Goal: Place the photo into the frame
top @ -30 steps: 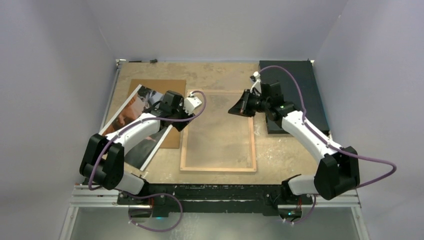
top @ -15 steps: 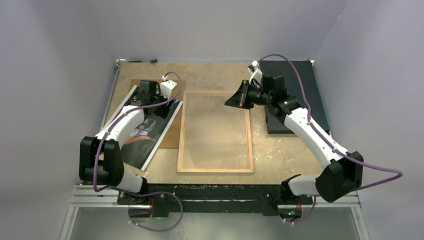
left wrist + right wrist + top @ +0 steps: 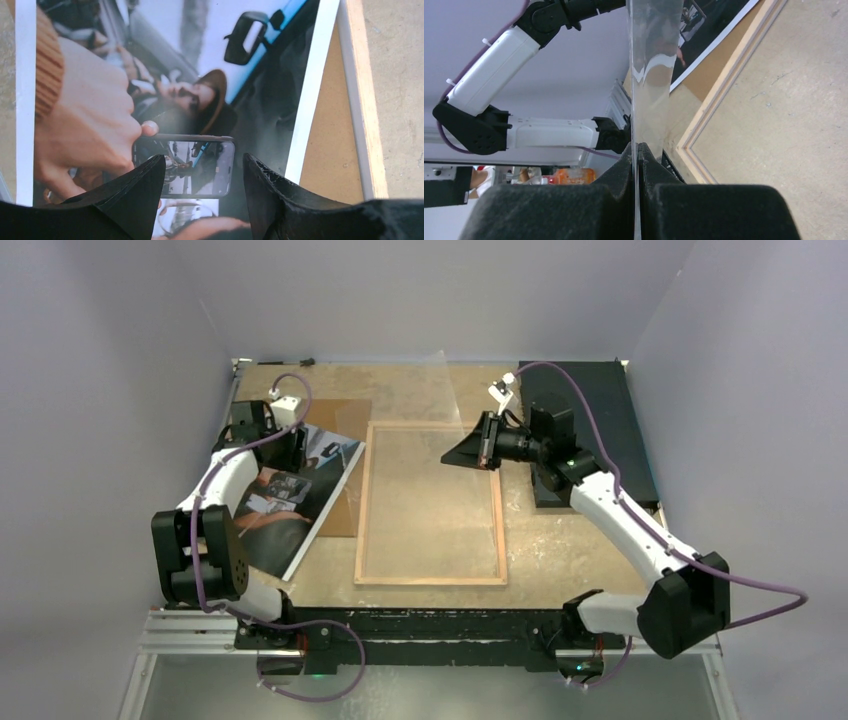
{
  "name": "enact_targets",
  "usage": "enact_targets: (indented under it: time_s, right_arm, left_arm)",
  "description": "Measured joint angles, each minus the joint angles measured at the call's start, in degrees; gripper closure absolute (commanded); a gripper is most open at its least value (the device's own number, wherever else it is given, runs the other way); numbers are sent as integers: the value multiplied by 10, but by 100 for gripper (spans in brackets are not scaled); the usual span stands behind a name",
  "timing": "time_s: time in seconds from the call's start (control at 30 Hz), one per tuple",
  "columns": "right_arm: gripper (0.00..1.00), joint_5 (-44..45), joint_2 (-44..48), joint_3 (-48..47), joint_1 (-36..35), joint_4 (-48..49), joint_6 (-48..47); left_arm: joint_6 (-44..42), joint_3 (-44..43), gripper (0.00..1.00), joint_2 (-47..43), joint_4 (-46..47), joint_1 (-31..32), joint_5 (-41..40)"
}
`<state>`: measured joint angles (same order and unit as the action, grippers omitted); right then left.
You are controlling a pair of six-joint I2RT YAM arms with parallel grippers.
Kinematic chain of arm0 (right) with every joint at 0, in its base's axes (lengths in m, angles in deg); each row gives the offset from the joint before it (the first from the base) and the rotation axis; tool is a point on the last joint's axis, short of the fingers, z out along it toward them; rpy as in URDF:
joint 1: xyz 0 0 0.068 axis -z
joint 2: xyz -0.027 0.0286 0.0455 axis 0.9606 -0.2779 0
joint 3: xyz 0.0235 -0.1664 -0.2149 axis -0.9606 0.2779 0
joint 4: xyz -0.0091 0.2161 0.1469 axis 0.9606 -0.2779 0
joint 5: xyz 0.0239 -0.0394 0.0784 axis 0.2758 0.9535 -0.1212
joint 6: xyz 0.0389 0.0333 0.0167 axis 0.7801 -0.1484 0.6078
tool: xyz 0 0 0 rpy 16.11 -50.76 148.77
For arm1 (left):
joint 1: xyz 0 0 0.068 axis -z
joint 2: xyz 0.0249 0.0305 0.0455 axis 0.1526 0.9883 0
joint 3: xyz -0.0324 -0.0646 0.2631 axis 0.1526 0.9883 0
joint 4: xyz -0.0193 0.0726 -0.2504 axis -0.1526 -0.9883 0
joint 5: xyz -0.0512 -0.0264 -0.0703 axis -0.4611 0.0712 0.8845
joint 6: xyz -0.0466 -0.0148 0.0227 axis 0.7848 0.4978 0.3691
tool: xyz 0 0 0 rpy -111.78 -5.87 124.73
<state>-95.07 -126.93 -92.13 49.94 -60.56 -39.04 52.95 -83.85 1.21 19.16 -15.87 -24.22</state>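
The frame [image 3: 431, 581] is laid back up at the centre of the overhead view. Its clear pane [image 3: 651, 75] is pinched on edge by the right gripper [image 3: 636, 150], jaws closed on it, and held tilted above the upper right corner (presumably to clear the opening). The photo [image 3: 290, 510] is laid at centre left, partly on a brown board [image 3: 345, 510]. The left gripper [image 3: 202, 165] is poised over it, half open and empty.

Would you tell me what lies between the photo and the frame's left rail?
A strip of the brown board lies between the photo and the frame. It shows in the left wrist and top views.
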Motion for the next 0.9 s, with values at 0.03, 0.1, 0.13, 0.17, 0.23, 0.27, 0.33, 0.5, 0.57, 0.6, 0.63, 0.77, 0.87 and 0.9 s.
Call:
enact_targets:
  time_s: [0.03,0.1,0.13,0.17,0.23,0.27,0.33,0.5,0.57,0.6,0.63,0.77,0.87,0.9]
  right_arm:
    - [100,-3,-1,4,0,9,5]
    - [100,-3,-5,17,0,28,10]
    - [100,-3,-7,29,0,38,12]
    - [100,-2,-9,42,1,47,15]
    - [100,-2,-19,69,2,63,19]
    - [100,-1,-27,80,3,67,19]
    - [100,5,-42,99,6,74,19]
    - [100,25,-51,134,28,83,19]
    - [100,29,-51,139,38,96,18]
    - [100,30,-51,140,42,100,17]
    - [100,32,-51,140,48,106,16]
    - [100,42,-60,140,60,122,2]
    - [100,48,-80,140,65,130,-7]
    - [100,49,-87,140,67,133,-9]
  left_arm:
    - [1,0,43,0,0,-1,4]
    - [3,0,43,0,0,-1,13]
    - [3,0,43,0,0,0,16]
    - [3,0,43,0,0,0,19]
    - [3,0,43,0,0,0,25]
    - [2,0,43,0,0,0,29]
    - [2,0,43,0,0,0,37]
    - [-3,2,46,0,-14,0,68]
    - [-4,7,47,0,-17,0,81]
    - [-5,10,47,0,-19,2,86]
    - [-7,13,48,1,-23,4,89]
    - [-14,24,48,9,-30,32,93]
    - [-15,31,48,13,-31,63,92]
    - [-15,32,49,15,-30,76,92]
